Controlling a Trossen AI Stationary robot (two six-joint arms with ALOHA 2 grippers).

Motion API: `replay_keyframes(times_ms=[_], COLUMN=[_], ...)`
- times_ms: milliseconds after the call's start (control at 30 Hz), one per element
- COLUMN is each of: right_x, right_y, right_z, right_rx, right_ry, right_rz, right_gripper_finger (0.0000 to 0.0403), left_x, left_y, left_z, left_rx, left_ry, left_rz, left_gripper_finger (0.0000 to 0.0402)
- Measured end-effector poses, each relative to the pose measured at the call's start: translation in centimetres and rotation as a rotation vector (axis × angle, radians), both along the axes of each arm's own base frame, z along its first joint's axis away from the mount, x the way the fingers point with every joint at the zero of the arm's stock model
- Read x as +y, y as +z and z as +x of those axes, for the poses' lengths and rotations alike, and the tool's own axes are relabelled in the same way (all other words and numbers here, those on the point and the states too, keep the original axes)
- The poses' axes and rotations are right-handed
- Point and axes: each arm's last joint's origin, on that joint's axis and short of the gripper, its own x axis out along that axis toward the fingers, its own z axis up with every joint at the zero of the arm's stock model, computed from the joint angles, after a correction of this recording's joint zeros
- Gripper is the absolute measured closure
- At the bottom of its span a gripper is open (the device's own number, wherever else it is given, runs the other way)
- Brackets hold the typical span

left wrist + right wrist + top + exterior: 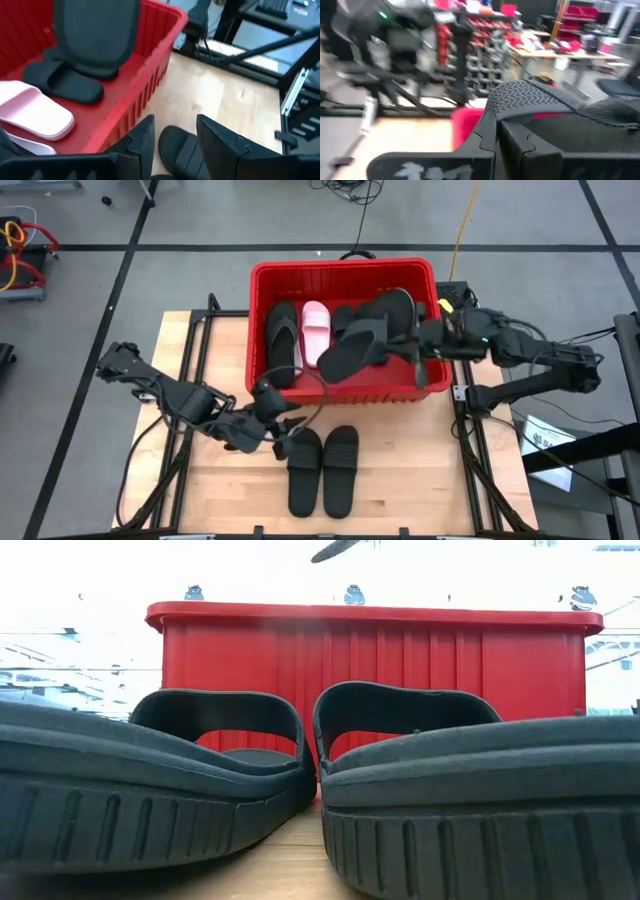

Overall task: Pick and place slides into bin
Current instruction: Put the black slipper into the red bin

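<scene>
Our right gripper [425, 345] is clamped on two black slides [362, 345] above the red bin [345, 272]; we should lower them well inside before releasing. Our left gripper [283, 435], fingers apart, hovers at the black pair [324, 470] on the table [400, 470].

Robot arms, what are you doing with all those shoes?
They are putting slides into the red bin. The right gripper is shut on two black slides, holding them over the bin, where a pink slide and black ones already lie. The left gripper is open above one of two black slides on the table.
</scene>
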Motion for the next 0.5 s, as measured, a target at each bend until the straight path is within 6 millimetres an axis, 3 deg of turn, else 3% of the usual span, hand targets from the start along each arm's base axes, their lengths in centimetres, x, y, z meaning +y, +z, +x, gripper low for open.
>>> replay_keyframes(times_ms=[300, 500], right_x=[-7.0, -11.8], right_y=[-3.6, -7.5], right_z=[4.2, 6.8], right_rx=[0.157, 0.256], right_ry=[-0.073, 0.069], right_rz=[0.037, 0.090], right_gripper_finger=[0.0403, 0.0403], left_x=[0.8, 1.3], left_y=[0.9, 1.0], left_z=[-0.6, -0.5], left_rx=[-0.038, -0.042], left_ry=[0.052, 0.069], left_rz=[0.030, 0.031], left_gripper_finger=[0.0261, 0.0261])
